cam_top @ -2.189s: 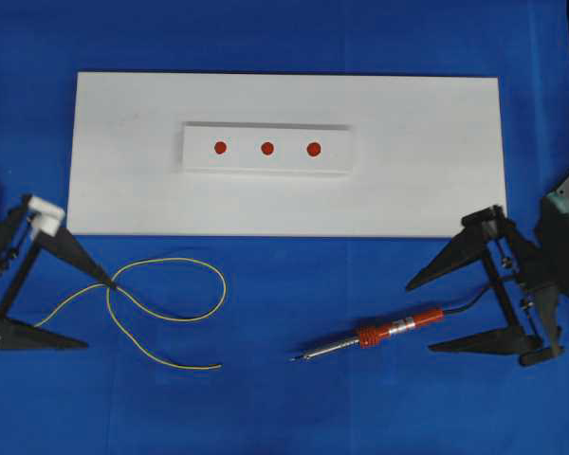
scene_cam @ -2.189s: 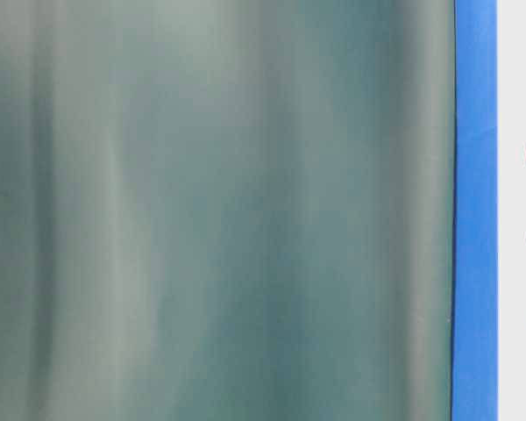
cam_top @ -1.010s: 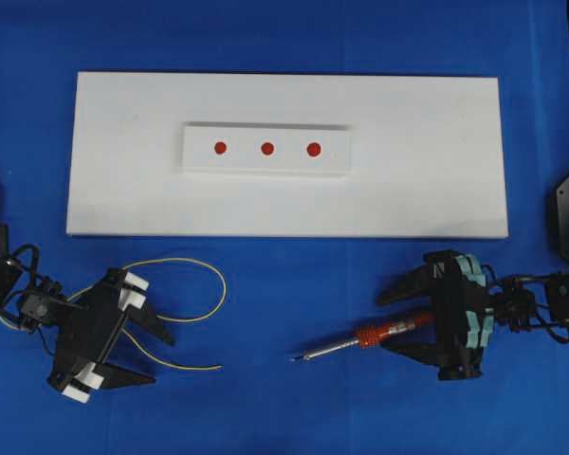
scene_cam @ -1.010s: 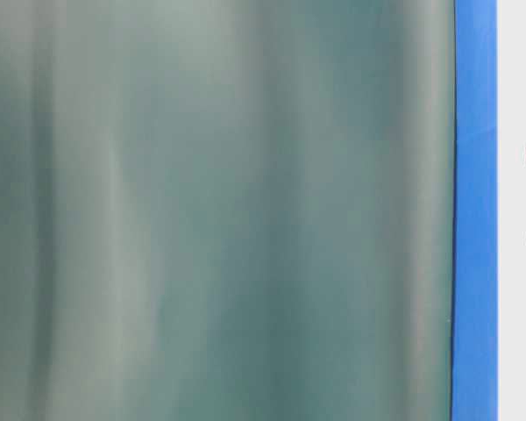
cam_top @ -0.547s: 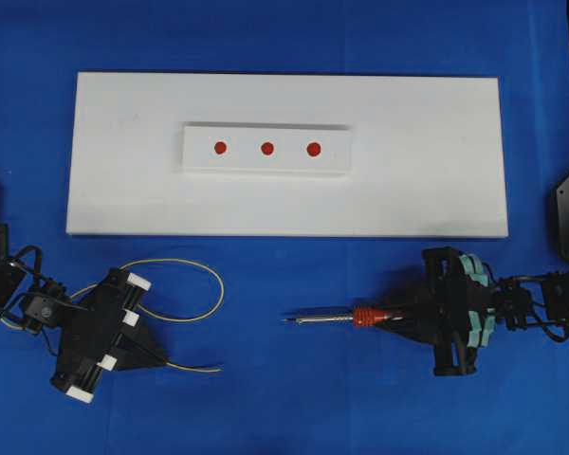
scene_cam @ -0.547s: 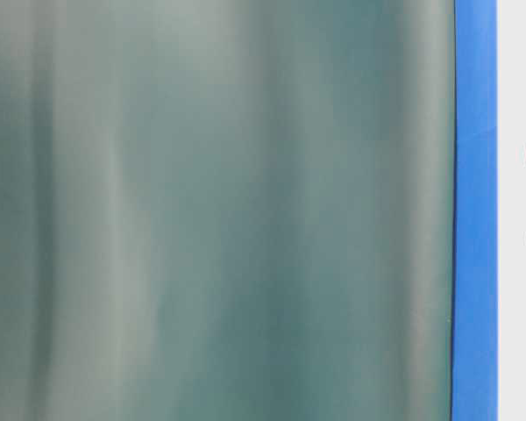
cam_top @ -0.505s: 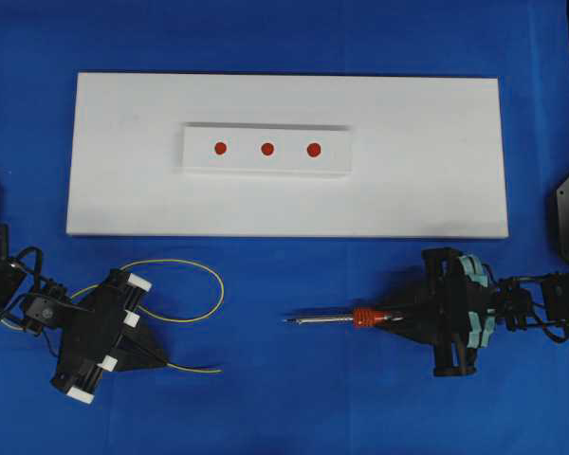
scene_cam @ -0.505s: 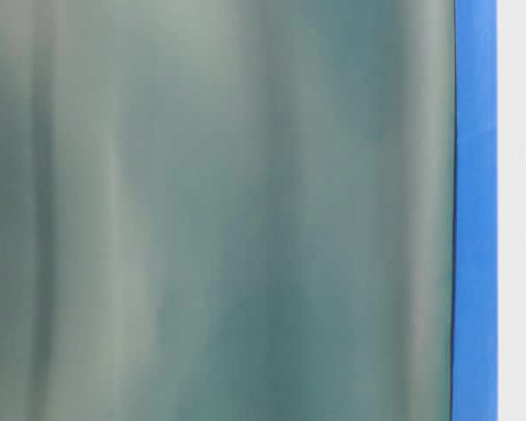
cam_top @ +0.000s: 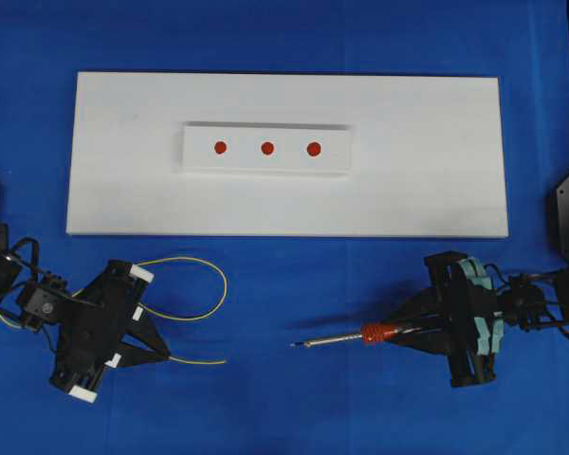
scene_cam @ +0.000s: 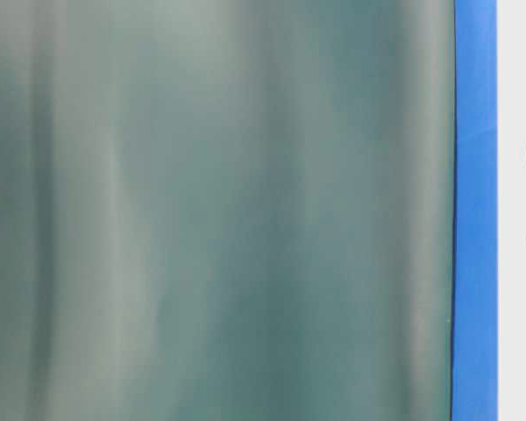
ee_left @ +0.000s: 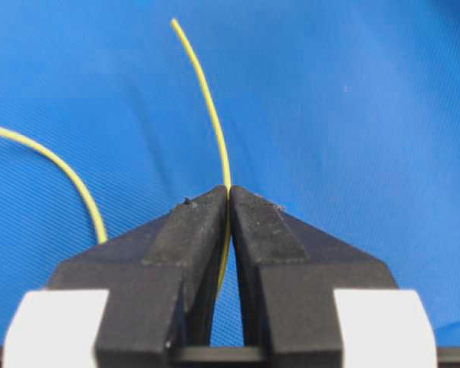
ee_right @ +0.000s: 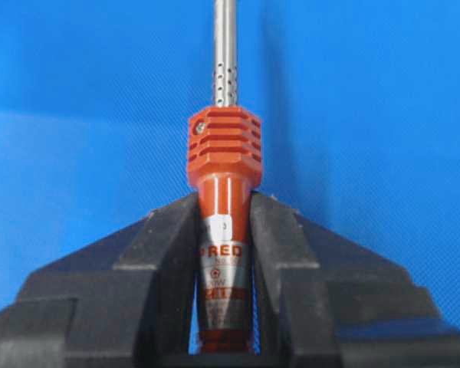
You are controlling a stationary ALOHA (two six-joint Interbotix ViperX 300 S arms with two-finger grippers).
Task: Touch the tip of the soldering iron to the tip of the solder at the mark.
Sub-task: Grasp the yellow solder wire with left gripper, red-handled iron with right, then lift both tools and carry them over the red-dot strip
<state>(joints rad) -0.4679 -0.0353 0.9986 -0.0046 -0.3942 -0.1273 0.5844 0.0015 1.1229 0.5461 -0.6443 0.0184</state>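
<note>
My left gripper [cam_top: 161, 356] is clenched on the solder [cam_top: 201, 275], pinching the thin yellow wire between its black fingers [ee_left: 190, 230] a short way back from the free cut end [cam_top: 224, 361]. The rest of the wire curves in a loose loop over the blue cloth [cam_top: 294, 284], just off the near edge of the white board [cam_top: 436, 190], toward its left corner. My right gripper [cam_top: 401, 331] grasps the soldering iron [cam_top: 360, 335] by its red-orange handle [ee_right: 224, 253], just behind the ribbed collar [ee_right: 224, 147]. The metal shaft [ee_right: 225, 54] points left toward the solder, its dark tip [cam_top: 295, 344] well apart from the wire's end. Three red marks [cam_top: 266, 148] sit in a row on the raised white block [cam_top: 199, 163] on the board.
</note>
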